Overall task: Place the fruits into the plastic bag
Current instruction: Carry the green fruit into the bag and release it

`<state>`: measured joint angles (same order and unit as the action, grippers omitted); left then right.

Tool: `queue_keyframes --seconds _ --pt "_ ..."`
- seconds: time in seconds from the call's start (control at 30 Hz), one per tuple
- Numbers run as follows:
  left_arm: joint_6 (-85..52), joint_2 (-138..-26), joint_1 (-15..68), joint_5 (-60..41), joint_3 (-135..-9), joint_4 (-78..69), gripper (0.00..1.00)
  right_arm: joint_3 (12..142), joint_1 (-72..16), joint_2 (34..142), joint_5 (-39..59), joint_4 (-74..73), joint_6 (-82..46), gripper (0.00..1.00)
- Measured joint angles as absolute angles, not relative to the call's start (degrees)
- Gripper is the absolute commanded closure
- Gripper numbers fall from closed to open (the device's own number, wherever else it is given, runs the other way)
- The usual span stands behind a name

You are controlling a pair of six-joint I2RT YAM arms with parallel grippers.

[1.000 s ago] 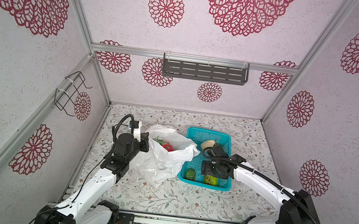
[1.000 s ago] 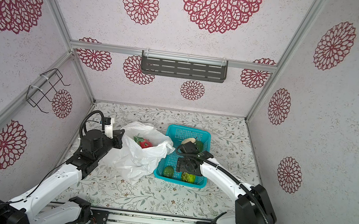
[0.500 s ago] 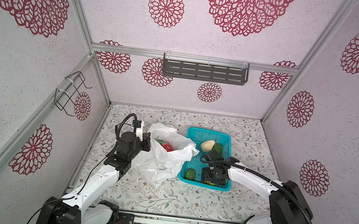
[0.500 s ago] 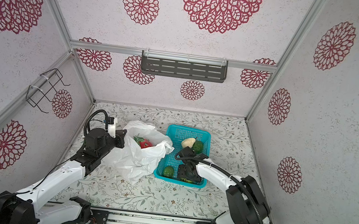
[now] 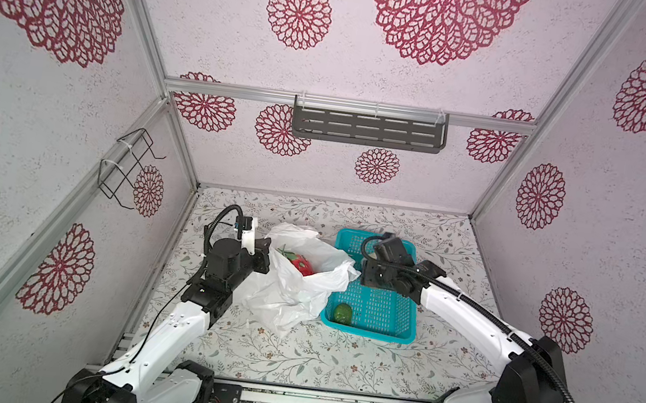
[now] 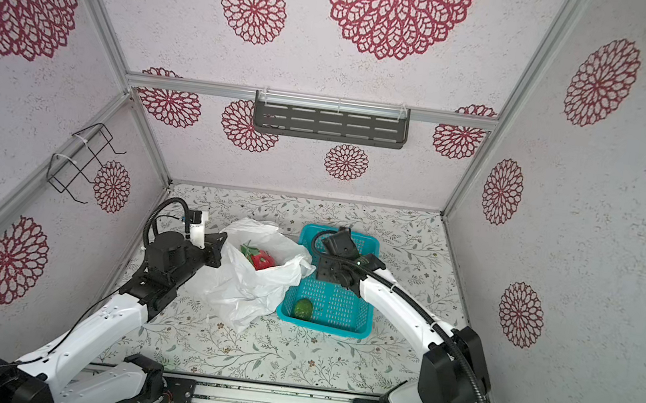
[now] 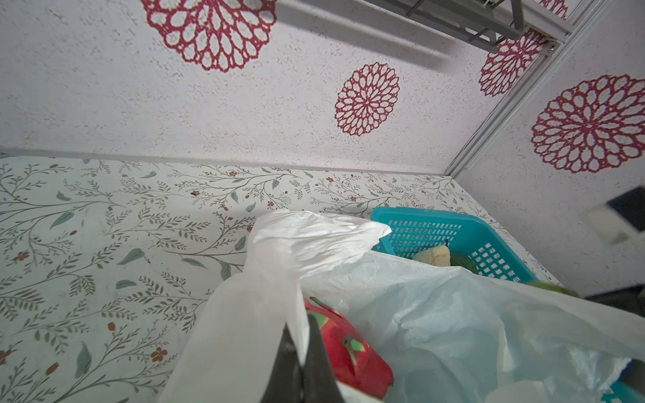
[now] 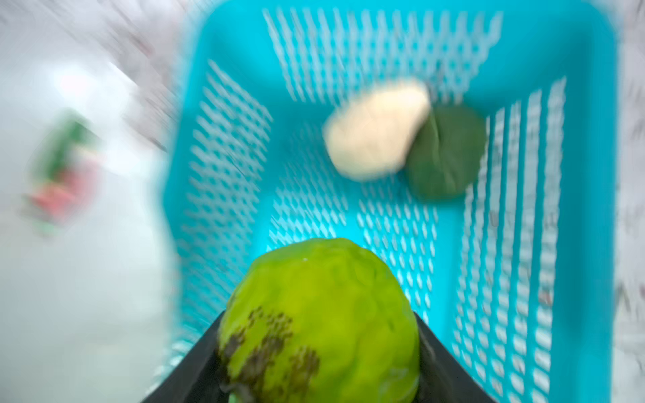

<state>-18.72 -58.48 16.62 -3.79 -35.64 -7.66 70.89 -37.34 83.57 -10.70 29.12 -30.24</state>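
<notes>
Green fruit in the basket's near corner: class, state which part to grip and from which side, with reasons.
Grip the green fruit across its rounded middle, coming down from above. It lies in the basket corner, walls close on two sides, so a sideways approach is probably blocked.

plastic bag (image 5: 289,290) white | basket (image 5: 364,333) teal, perforated | bumpy fruit (image 8: 321,321) light green | leafy fruit (image 5: 303,265) red | tabletop (image 5: 335,363) floral
</notes>
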Motion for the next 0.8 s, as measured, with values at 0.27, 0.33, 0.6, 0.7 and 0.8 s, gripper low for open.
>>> queue_keyframes --seconds 0.27,0.33,0.6,0.7,0.8 --pt "-19.2 -55.5 16.6 -4.9 -35.7 -5.0 1.0 84.2 -39.4 92.1 3.2 17.5 -21.6 0.53" --pt "-19.3 -54.8 16.6 -5.3 -35.7 -4.3 1.0 85.5 -41.1 95.6 8.5 17.0 -20.0 0.52" --pt "-19.8 -53.0 16.7 -6.1 -35.7 -2.2 1.0 86.3 -47.9 105.3 24.8 19.9 -17.5 0.2" --pt "-20.0 -51.9 16.8 -6.6 -35.7 -1.8 1.0 86.3 -48.5 105.3 27.3 20.8 -17.5 0.12" --pt "-20.1 -50.0 16.8 -7.0 -35.7 -1.1 1.0 85.3 -48.1 104.0 27.2 19.8 -17.5 0.02"
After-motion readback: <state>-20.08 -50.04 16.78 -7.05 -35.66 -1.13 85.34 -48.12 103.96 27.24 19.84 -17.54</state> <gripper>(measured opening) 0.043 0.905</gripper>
